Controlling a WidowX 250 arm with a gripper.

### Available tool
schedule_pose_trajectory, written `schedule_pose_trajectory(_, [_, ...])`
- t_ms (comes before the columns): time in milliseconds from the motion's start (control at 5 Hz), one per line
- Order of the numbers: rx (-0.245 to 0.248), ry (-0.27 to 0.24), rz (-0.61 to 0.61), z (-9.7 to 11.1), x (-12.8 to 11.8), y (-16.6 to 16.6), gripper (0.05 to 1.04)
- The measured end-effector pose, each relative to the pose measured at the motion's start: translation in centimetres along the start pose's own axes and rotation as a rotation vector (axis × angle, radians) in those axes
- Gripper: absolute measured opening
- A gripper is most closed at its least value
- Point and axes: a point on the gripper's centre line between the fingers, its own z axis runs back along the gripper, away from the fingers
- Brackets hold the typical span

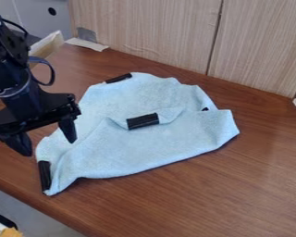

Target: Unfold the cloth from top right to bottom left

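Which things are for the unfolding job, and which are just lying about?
For the job:
light blue cloth with black patches
end effector

Just lying about:
white strip by the wooden panels
orange thing, bottom left

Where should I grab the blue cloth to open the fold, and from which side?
I'd pinch the flap's edge at the black patch near the middle of the blue cloth, coming down from above. That edge lies on top of the other layer and seems to curl up slightly beside the patch, so a shallow pinch should catch only the flap.
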Motion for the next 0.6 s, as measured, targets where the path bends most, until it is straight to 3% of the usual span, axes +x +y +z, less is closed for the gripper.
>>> schedule_pose_trajectory(200, [0.005,0.018,0.005,-0.3,-0.3,0.1,1.001])
schedule_pose_trajectory(400, [0.025,0.054,-0.023,-0.8,0.2,-1.1,1.001])
schedule_pose_trajectory(600, [0.025,0.06,-0.062,-1.0,0.5,-2.9,1.001])
